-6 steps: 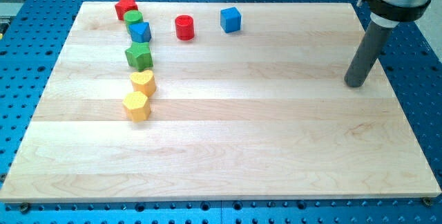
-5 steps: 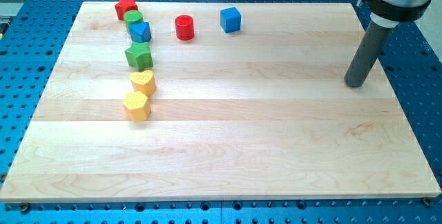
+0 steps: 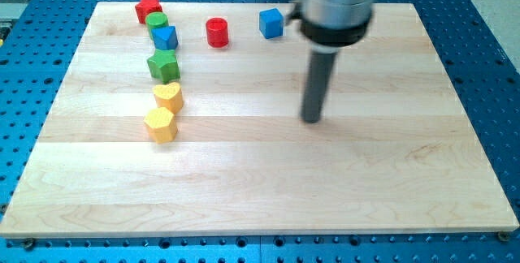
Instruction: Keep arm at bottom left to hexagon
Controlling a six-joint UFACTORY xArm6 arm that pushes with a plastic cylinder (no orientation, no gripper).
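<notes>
The yellow hexagon block [image 3: 161, 123] lies on the wooden board [image 3: 260, 182] at the view's left, the lowest of a column of blocks. My tip [image 3: 312, 120] rests on the board near the middle, far to the right of the hexagon and level with it. It touches no block. The rod rises from the tip to the arm's grey body at the view's top.
Above the hexagon lie a yellow heart [image 3: 168, 97], a green star [image 3: 163, 66], a blue block [image 3: 166, 37], a green cylinder [image 3: 157, 23] and a red star [image 3: 148, 8]. A red cylinder [image 3: 217, 32] and a blue cube [image 3: 271, 23] lie near the top edge.
My tip has moved from the board's right side leftward and a little down, to near the middle. No block has moved.
</notes>
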